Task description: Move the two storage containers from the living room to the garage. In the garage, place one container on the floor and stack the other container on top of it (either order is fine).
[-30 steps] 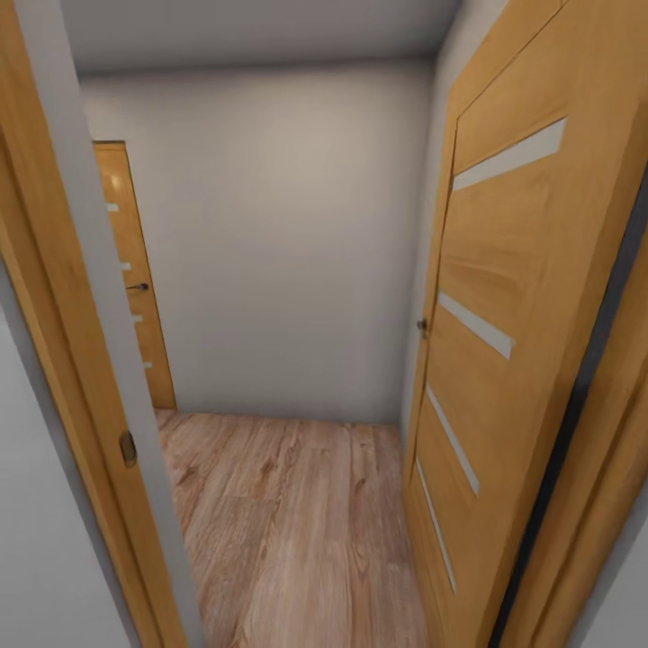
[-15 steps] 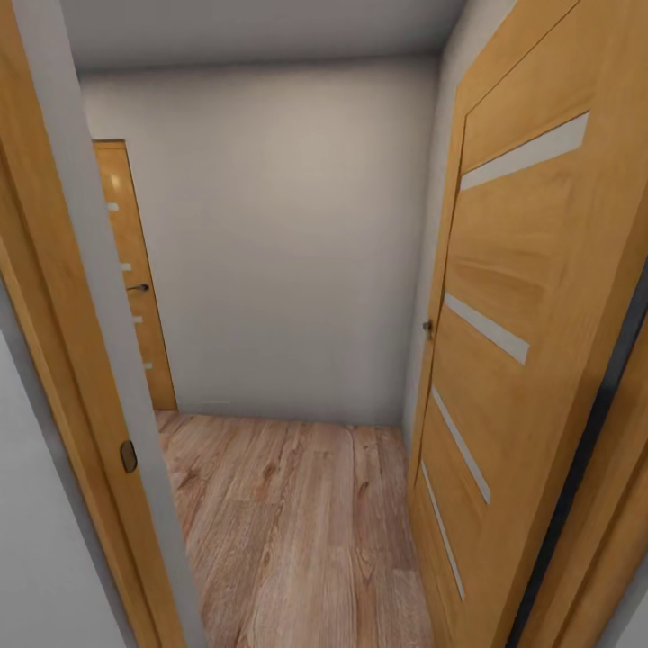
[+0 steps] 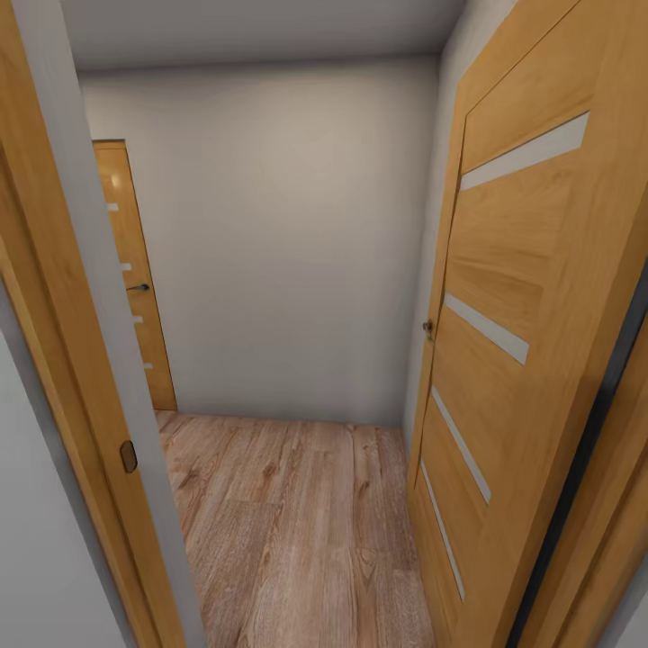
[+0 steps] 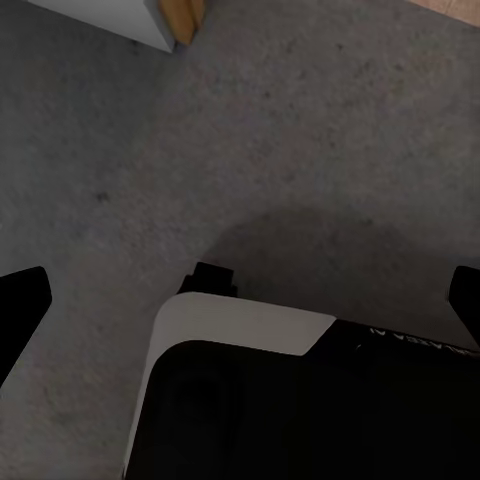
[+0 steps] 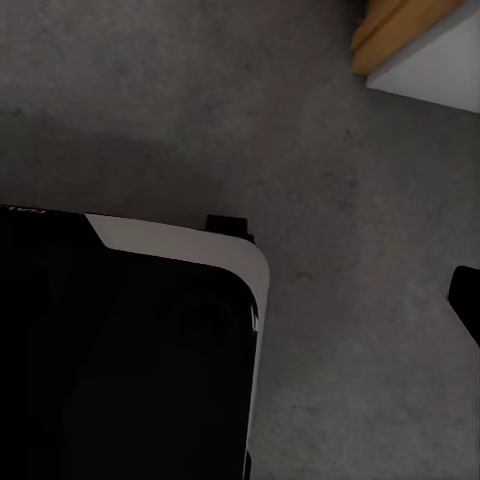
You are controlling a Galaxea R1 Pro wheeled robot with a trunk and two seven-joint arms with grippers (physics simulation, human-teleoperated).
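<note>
Head view. Doorway onto a narrow hallway. Orange wooden door [image 3: 531, 342], open, at 3 o'clock; four pale horizontal slats on its face, small handle [image 3: 428, 328] at its far edge. Door frame [image 3: 81, 360], orange wood with a grey-white edge, runs down the 9 o'clock side; a small dark latch plate [image 3: 129, 456] is set in it toward 8 o'clock. Second orange door [image 3: 135, 270], shut, farther in at 9 o'clock, with a dark handle. Plain grey-white end wall [image 3: 279, 234] at centre and 12 o'clock. Pale wood plank flooring [image 3: 297, 531] from centre to 6 o'clock.

Left wrist view. Dark grey mottled concrete floor [image 4: 300, 130] below. Robot base [image 4: 300, 400], black with a white curved corner, at 6 o'clock. Foot of a wooden frame and white wall [image 4: 160, 18] at 11 o'clock. Left gripper [image 4: 240, 300]: one dark fingertip [image 4: 20, 300] at 9 o'clock and the other at 3 o'clock, spread wide, nothing between them.

Right wrist view. The same concrete under the base's other white-edged corner at 8 o'clock. Frame foot [image 5: 400, 30] and white wall at 1 o'clock. Right gripper: one dark fingertip [image 5: 466, 295] at 3 o'clock; the other is out of the picture, so its spread cannot be told.

Storage containers: position cannot be told from these views.
</note>
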